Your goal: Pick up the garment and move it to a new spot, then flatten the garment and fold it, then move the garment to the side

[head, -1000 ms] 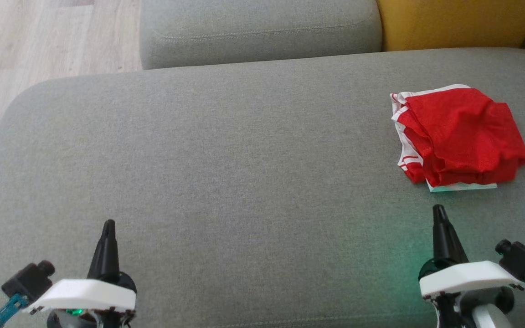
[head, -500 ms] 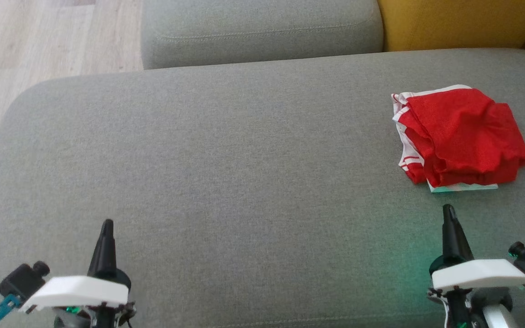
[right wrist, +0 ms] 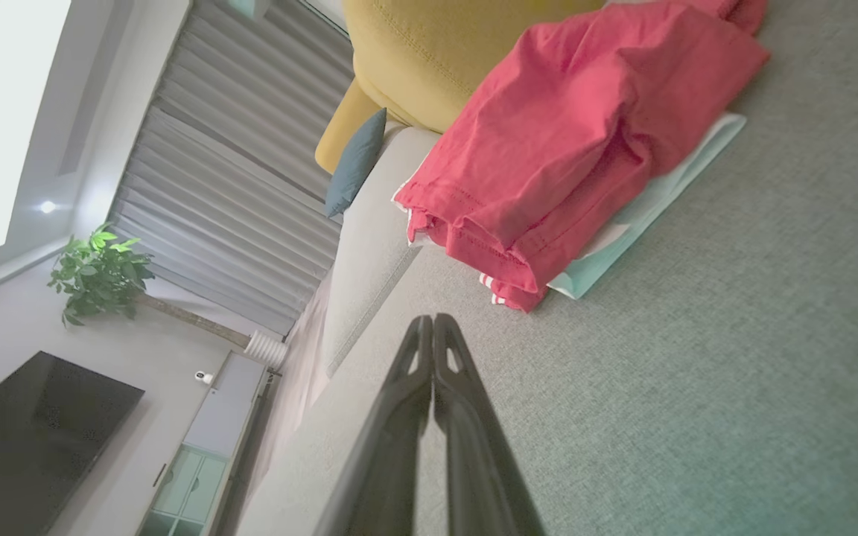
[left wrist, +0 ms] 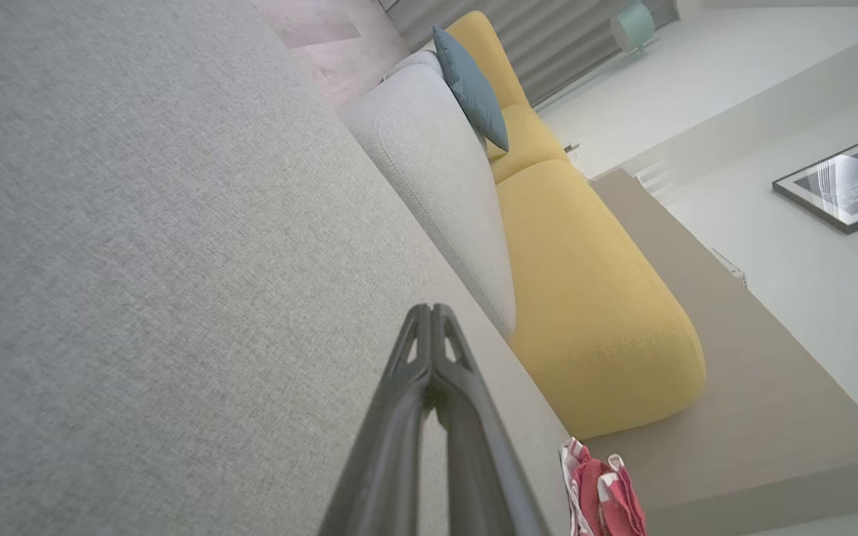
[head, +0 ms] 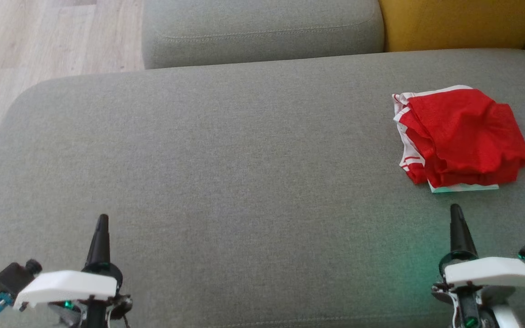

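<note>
left jaws and right jaws are pressed together, holding nothing. folded red garment point(head: 465, 136) lies on the grey sofa seat point(head: 244, 159) just ahead of the right jaws, far from the left jaws.

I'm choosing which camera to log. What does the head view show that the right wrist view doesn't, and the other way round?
Head view, not right wrist: the left gripper, shut, above the sofa. Right wrist view, not head: plant, TV, curtains, blue cushion. Both: the red garment lying on the sofa, the yellow cushion, the shut right gripper.
</note>
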